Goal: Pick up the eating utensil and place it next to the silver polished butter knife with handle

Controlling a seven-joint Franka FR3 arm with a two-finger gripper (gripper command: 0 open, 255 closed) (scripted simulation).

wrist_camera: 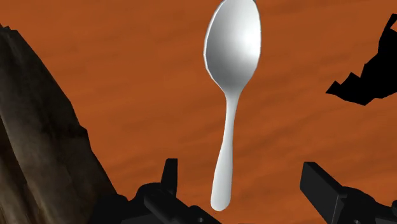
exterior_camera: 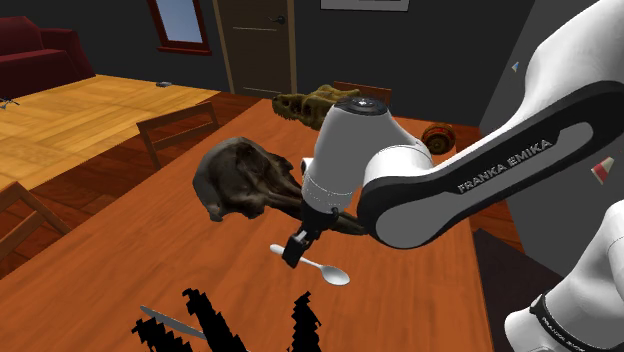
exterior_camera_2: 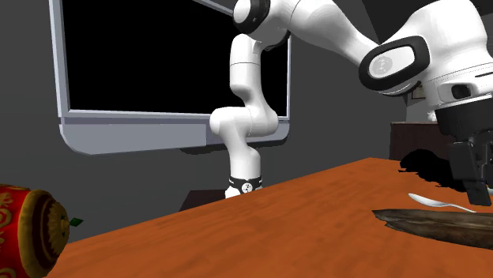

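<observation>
A white spoon (exterior_camera: 322, 269) lies flat on the brown wooden table (exterior_camera: 120, 270), its bowl pointing away from the dark lump. My gripper (exterior_camera: 294, 254) hangs just above the spoon's handle end, close to the table. In the wrist view the spoon (wrist_camera: 232, 83) stretches away from the gripper (wrist_camera: 247, 191). Its handle tip sits between the two black fingers (wrist_camera: 168, 181), which stand apart and do not touch it. The gripper is open. The silver butter knife (exterior_camera: 172, 322) lies near the table's front edge, toward the shoulder view's left of the spoon. From the second exterior view, the gripper (exterior_camera_2: 472, 191) hovers over the spoon (exterior_camera_2: 436, 203).
A large dark brown lump (exterior_camera: 245, 180) sits right behind the gripper. A second brownish object (exterior_camera: 315, 102) and a round item (exterior_camera: 438, 137) lie at the far end. Jagged black shapes (exterior_camera: 215, 322) stand near the knife. A chair (exterior_camera: 180, 125) stands at the table's left side.
</observation>
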